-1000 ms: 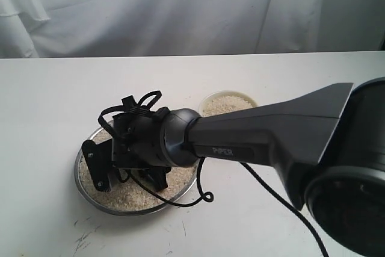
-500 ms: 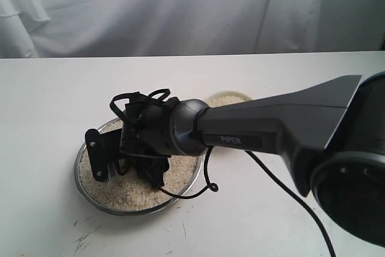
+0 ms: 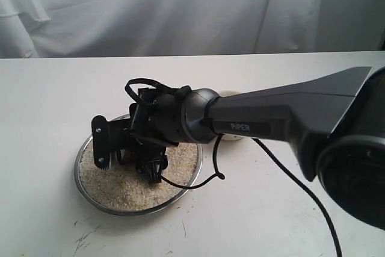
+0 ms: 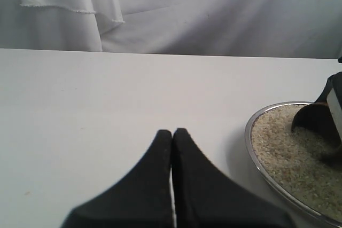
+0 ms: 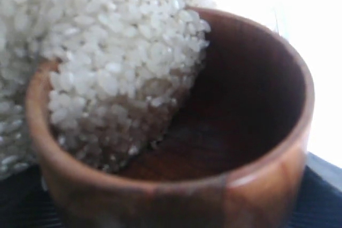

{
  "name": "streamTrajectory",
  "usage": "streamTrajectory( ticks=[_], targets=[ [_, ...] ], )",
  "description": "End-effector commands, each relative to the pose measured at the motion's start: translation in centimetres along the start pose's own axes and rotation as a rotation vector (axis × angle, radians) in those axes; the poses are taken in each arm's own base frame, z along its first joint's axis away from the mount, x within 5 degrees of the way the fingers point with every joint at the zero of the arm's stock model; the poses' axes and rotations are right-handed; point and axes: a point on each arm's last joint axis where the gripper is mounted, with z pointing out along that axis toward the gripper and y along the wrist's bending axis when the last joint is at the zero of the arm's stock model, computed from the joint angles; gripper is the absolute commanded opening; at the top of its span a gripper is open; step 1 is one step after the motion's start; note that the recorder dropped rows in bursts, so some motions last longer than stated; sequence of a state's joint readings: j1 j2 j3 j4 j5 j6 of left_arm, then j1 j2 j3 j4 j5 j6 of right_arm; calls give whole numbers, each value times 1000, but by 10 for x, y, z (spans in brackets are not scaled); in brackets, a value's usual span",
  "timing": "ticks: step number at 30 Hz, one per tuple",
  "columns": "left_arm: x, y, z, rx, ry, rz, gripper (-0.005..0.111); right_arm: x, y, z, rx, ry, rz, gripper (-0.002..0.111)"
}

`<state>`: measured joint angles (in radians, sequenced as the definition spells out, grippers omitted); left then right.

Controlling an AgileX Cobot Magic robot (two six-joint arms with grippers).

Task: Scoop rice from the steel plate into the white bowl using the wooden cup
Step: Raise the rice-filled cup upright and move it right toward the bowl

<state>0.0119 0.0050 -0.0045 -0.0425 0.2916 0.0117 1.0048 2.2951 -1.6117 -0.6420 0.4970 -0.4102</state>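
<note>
The wooden cup fills the right wrist view, tipped on its side with rice heaped into its mouth. My right gripper is shut on the cup, low over the steel plate, which holds a bed of rice. In the exterior view the cup is hidden among the fingers. The white bowl shows only as a sliver behind the right arm. My left gripper is shut and empty over bare table, left of the plate's rim; the cup shows dark on the rice there.
The right arm stretches across the table from the right, trailing a black cable over the plate's near edge. A white curtain hangs behind the table. Scuff marks lie near the front edge.
The right gripper with the cup has turned a little, staying roughly in place over the plate. The arm has moved over the white bowl and now hides most of it.
</note>
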Motion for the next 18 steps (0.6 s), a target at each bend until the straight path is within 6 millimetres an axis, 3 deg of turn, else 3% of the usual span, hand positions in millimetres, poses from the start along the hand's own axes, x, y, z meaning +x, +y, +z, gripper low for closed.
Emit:
streamTrajectory(
  ticks=[1, 18],
  targets=[
    [1, 0, 0, 2, -7, -4, 0, 2, 3, 6, -24, -22, 38, 0],
    [1, 0, 0, 2, -7, -4, 0, 4, 10, 12, -39, -31, 49, 0]
  ],
)
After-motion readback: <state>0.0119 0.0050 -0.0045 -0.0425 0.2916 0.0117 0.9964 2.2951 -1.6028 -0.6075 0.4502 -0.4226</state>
